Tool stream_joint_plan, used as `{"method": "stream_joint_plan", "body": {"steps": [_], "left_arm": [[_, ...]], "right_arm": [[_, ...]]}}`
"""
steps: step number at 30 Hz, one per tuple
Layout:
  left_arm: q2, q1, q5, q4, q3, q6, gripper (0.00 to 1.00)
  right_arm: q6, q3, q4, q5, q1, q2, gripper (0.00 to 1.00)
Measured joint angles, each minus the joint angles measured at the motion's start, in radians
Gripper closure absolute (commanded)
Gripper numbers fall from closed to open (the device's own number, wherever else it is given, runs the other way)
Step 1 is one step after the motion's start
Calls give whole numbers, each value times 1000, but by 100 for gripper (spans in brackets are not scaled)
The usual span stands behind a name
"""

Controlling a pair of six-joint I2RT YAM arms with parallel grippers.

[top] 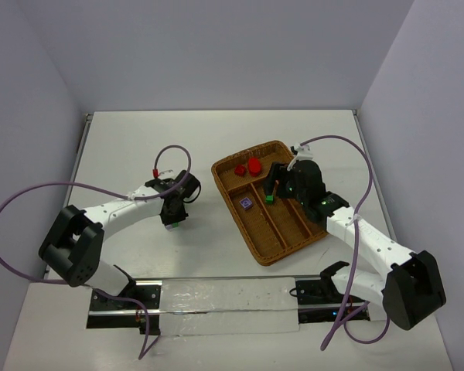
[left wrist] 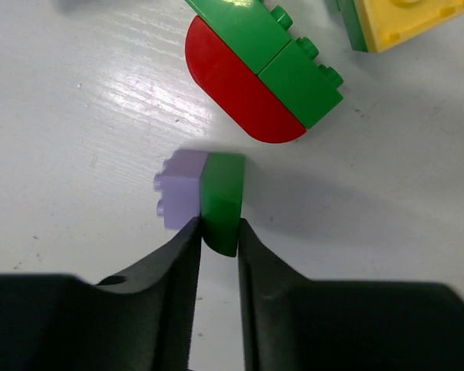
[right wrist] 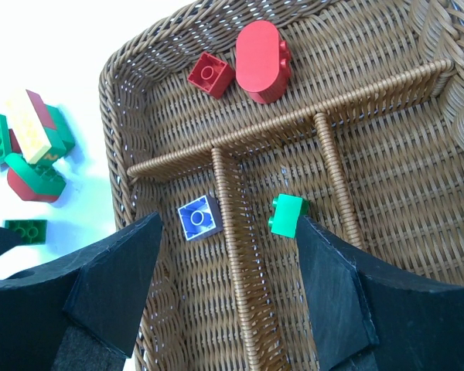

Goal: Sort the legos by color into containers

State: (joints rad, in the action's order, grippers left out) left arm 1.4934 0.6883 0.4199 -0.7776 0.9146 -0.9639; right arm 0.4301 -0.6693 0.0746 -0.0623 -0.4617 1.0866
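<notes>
Left arm (top: 116,209) — forearm toward 2 o'clock; left gripper (left wrist: 219,228) pointed down, jaws pinched on green brick (left wrist: 223,201). Right arm (top: 363,236) — forearm toward 10 o'clock; right gripper (right wrist: 228,228) jaws wide apart.

- Pretty bright, even light from above; top view's a bit soft.
- White table (right wrist: 77,46) totally blows out in the right wrist view.
- Left wrist view: soft shadow right of the green lego (left wrist: 223,202), streaky sheen on the table.

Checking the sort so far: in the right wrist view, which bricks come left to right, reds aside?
Mixed clump on the table → purple brick in the left slot → green brick in the middle slot.
</notes>
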Motion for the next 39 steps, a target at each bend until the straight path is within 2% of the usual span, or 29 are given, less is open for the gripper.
{"method": "stream_joint_plan", "body": {"steps": [2,3,8,13,19,26,30,34,39], "left_arm": [[6,3,15,-11,15,0,99],[6,5,21,-16,25,1,100],[-9,18,27,-36,71,0,100],[-118,25,11,-54,111,8,100],[-231,25,-60,-40,163,47,100],[-232,20,-159,-18,170,80,100],[-232,-14,-276,48,154,110,100],[-231,-52,-399,105,130,143,100],[-231,-69,-508,136,129,198,100]], "right_arm": [[0,0,0,0,-1,0,23],[0,0,0,0,-1,0,23],[0,0,1,-1,-1,0,23],[0,0,1,-1,-1,0,23],[-1,0,1,17,-11,-1,24],[-29,0,-1,65,-33,-15,24],[-125,-3,-17,151,-102,-35,24],[-291,-6,-71,245,-233,-28,29],[-520,59,-240,337,-339,-25,28]]}}
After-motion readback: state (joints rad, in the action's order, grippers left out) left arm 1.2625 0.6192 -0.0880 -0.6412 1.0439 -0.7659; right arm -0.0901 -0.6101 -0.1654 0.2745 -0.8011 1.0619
